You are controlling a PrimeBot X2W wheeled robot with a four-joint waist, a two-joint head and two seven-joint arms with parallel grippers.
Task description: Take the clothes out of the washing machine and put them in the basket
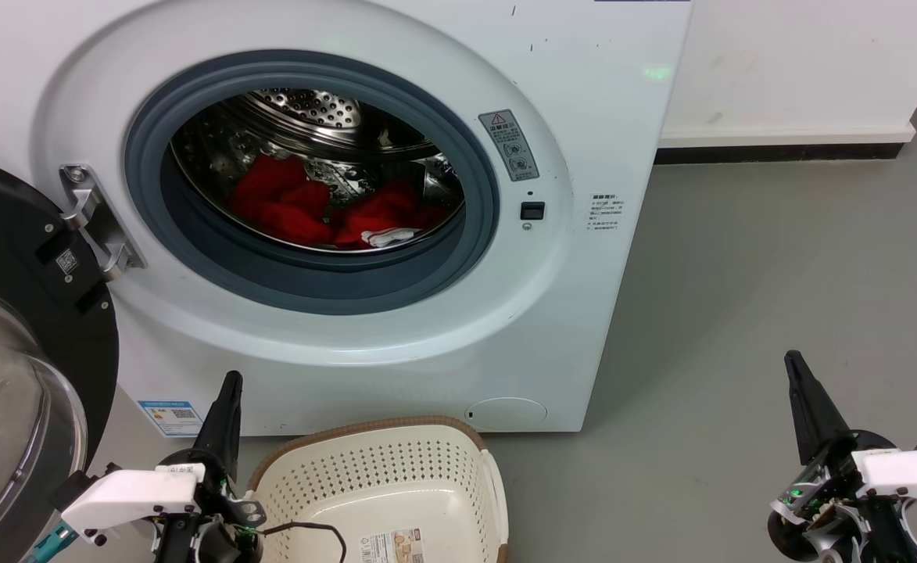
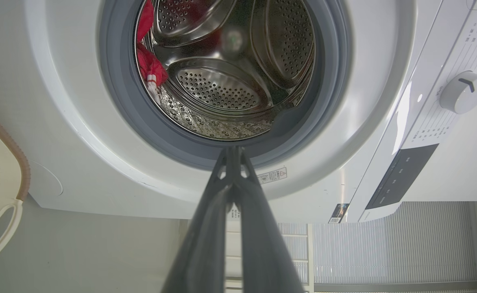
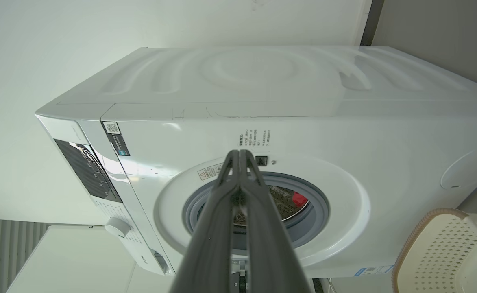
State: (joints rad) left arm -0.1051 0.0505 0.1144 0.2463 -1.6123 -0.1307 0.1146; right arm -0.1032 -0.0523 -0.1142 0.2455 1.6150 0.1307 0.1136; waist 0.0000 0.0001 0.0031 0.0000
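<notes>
The white washing machine (image 1: 442, 344) stands in front of me with its door (image 1: 12, 344) swung open to the left. Red clothes (image 1: 302, 207), one with a white striped edge, lie low in the steel drum; the left wrist view catches the clothes (image 2: 151, 67) at the drum's left and the right wrist view a red patch of clothes (image 3: 299, 199). The cream basket (image 1: 384, 469) sits on the floor below the porthole, with just a label on its bottom. My left gripper (image 1: 227, 387) is shut beside the basket's left rim. My right gripper (image 1: 794, 363) is shut, far right over the floor.
Grey floor (image 1: 755, 297) stretches to the right of the machine, up to a white wall with a dark skirting (image 1: 779, 152). A black cable (image 1: 309, 532) from my left wrist hangs over the basket's near edge. The open door takes up the left side.
</notes>
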